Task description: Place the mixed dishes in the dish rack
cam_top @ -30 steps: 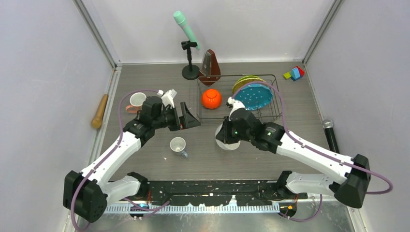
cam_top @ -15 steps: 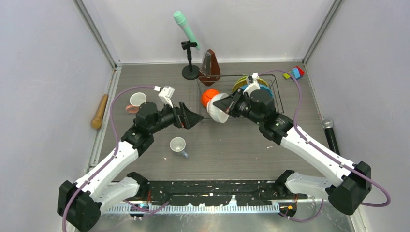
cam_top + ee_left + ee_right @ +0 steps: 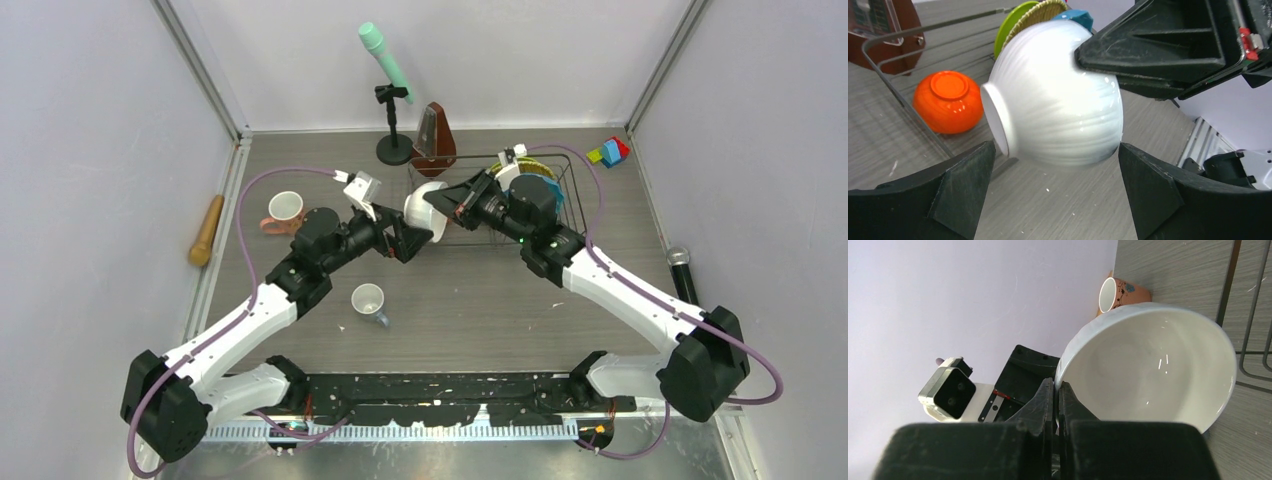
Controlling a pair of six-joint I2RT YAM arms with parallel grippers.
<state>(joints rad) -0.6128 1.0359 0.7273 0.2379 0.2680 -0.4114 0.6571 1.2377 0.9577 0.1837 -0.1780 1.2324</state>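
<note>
Top cam: white bowl (image 3: 421, 207) hides orange bowl (image 3: 948, 102).

The white bowl (image 3: 420, 205), ribbed outside, hangs tipped on its side at the left edge of the rack (image 3: 455, 236), its rim pinched in the right gripper (image 3: 1056, 386) and its foot pointing left. Inside the dark wire rack, the orange bowl (image 3: 948, 101) sits upside down, and the green plate (image 3: 1010, 27), yellow-rimmed plate (image 3: 1043, 12) and blue plate (image 3: 1079, 16) stand on edge, one behind another. The pink mug (image 3: 284, 209) and white cup (image 3: 369, 300) rest on the table left of the rack, well apart.
</note>
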